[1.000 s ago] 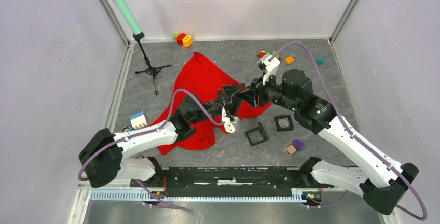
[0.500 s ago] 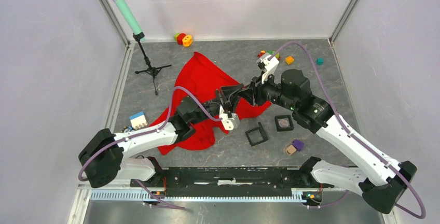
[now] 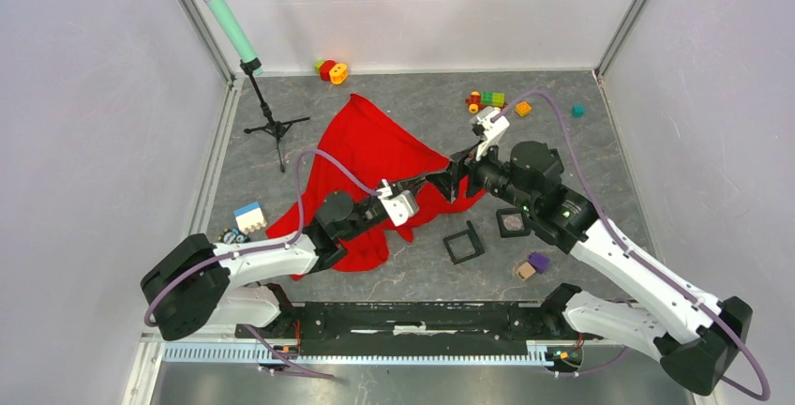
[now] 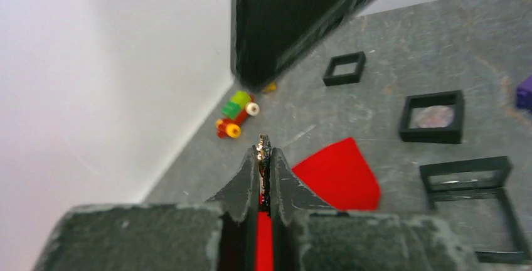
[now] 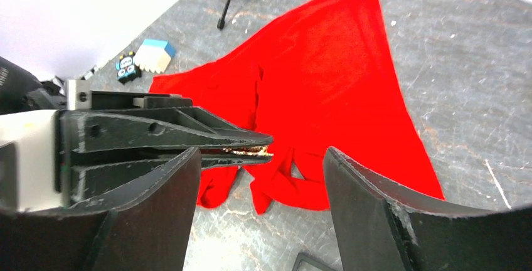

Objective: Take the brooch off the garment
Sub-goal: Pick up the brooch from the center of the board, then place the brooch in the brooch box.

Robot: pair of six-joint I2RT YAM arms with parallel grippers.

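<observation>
1. Black square trays (image 3: pixel 464 243), lower centre of the top view: they sit right of the cloth, apart from it.
2. Left gripper (image 4: pixel 263 158), frame centre: fingers pinched together on the brooch (image 4: pixel 263 147), which juts from their tips, raised off the table (image 3: pixel 562 142).
3. Right gripper (image 5: pixel 260 160): fingers spread wide on either side of the left's tips, holding nothing.
4. Garment (image 5: pixel 326 83), centre to upper middle: lies rumpled on the table, gripped by neither arm.
5. Status: the brooch appears clear of the cloth, so removal looks done; setting it down remains.
</observation>
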